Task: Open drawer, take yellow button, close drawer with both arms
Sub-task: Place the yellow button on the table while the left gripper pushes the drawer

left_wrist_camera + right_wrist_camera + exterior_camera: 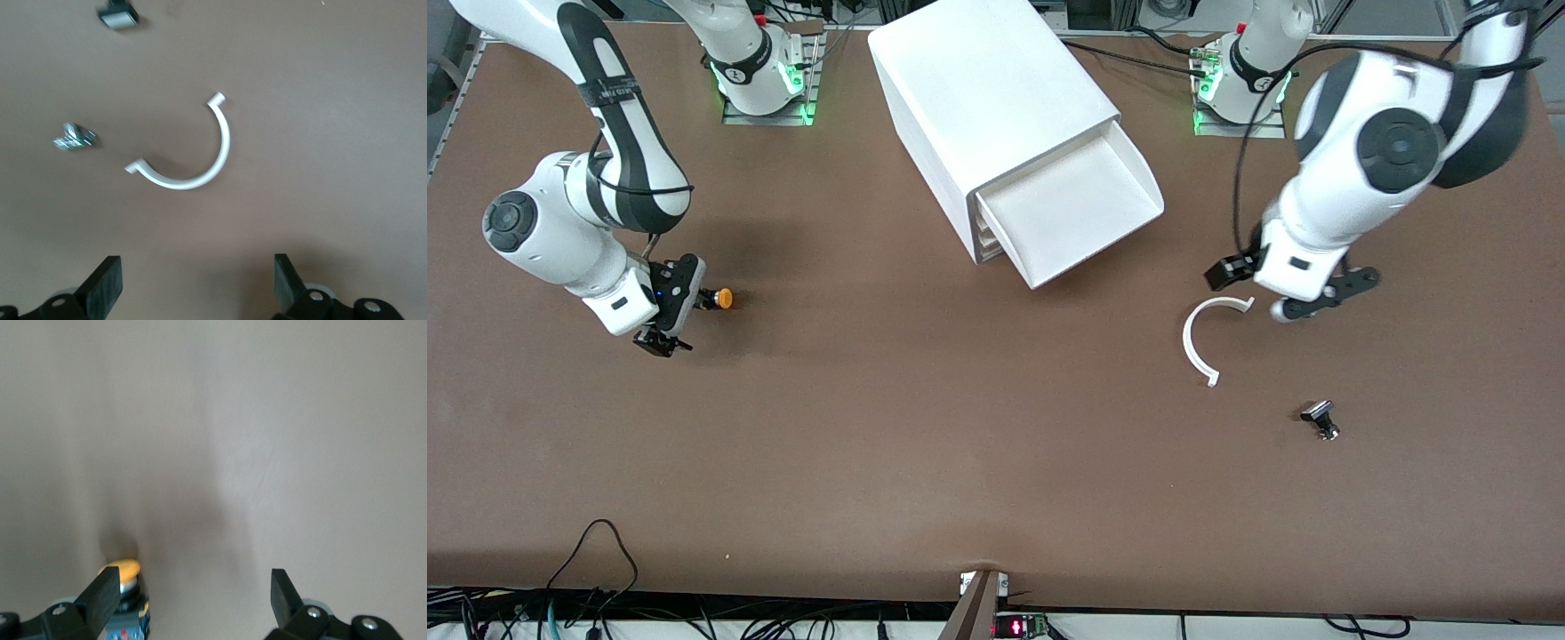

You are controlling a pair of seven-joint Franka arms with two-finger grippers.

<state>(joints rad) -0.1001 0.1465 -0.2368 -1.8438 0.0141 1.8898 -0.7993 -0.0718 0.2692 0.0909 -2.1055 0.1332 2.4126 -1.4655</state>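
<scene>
Small orange-domed, black-bodied push button on desk by right gripper, jaws wide: light, rigid, prob. rolls—grip blocky body; left gripper jaws wide, empty.

High front camera faces both bases across the table; wrist cameras look closely down onto it.

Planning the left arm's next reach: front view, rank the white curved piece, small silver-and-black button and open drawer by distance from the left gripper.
From the left gripper:
1. White curved piece, beside it.
2. Small silver-and-black button, nearer the camera.
3. Open drawer, mid-table.
</scene>
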